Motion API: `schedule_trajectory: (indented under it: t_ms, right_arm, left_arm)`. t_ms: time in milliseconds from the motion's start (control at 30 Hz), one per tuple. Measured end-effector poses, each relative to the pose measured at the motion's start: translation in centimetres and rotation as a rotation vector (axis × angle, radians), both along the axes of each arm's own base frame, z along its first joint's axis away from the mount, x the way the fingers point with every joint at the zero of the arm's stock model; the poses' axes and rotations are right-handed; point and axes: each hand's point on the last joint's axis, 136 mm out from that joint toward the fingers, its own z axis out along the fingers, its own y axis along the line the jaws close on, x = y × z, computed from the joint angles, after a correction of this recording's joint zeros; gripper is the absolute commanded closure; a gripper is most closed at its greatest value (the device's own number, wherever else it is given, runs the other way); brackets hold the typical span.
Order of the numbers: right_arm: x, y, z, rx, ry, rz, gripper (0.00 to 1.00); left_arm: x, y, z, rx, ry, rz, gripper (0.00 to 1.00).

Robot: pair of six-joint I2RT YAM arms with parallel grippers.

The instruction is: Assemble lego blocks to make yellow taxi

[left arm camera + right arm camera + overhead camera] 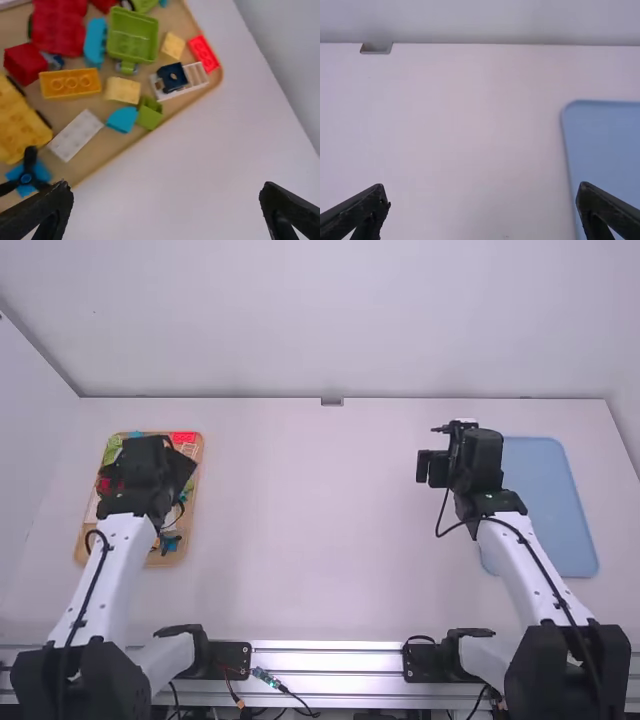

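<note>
Where the loose bricks lie: in the wooden tray (83,540), at nine o'clock on the table as the high view shows it, twelve being its far edge.
Red brick: a bright red piece (185,437) sits at the tray's one o'clock.
Yellow pieces: the left wrist view shows a large yellow piece (20,122) with black parts along one side, near an orange brick (70,83) and a pale yellow block (122,90).
White brick: the studded white brick (76,135) lies between the large yellow piece and a curved blue piece (122,119).
Propeller: black, on a blue brick (42,172).
Green bin: a light green open piece (132,37) lies near the red bricks (59,25).
Grille plate: white (198,75), with a dark blue piece (172,77) on it.
Left gripper: the left gripper (148,465) is over the tray, between nine and ten o'clock, released, its fingers well apart.
Right gripper: the right gripper (432,468) is above the table at two o'clock, released, fingers wide.
Blue mat: the blue mat (545,510) lies at three o'clock.
</note>
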Motion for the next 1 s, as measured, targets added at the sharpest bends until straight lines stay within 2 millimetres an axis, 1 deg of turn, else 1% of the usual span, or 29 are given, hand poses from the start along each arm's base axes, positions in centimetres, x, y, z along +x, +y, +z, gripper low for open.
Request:
schedule_trajectory:
  t_ms: [67,333,500,600,833,900,1000]
  right_arm:
    - [0.0,0.0,0.0,0.008,0.001,-0.007,0.01]
    - [0.1,0.0,0.1,0.019,-0.005,-0.013,0.01]
    - [0.1,0.0,0.1,0.02,-0.006,-0.016,0.01]
    - [0.2,0.0,0.3,0.025,-0.012,-0.017,0.01]
    - [0.3,0.1,0.4,0.025,-0.02,-0.015,0.01]
    - [0.3,0.1,0.4,0.025,-0.02,-0.015,0.01]
    - [0.3,0.1,0.4,0.023,-0.021,-0.014,0.01]
  left_arm:
    - [-0.5,0.2,-0.2,-0.028,0.015,0.038,0.01]
    - [-3.1,-0.4,-2.1,-0.13,0.105,0.144,0.0]
    - [-4.6,-0.4,-2.9,-0.162,0.149,0.217,0.07]
    - [-5.4,-0.1,-3.2,-0.18,0.169,0.264,0.04]
    - [-6.3,1.7,-3.7,-0.21,0.176,0.356,0.03]
    - [-6.8,2.8,-4.6,-0.224,0.206,0.4,0.02]
    - [-7.1,3.6,-6.0,-0.237,0.258,0.426,0.02]
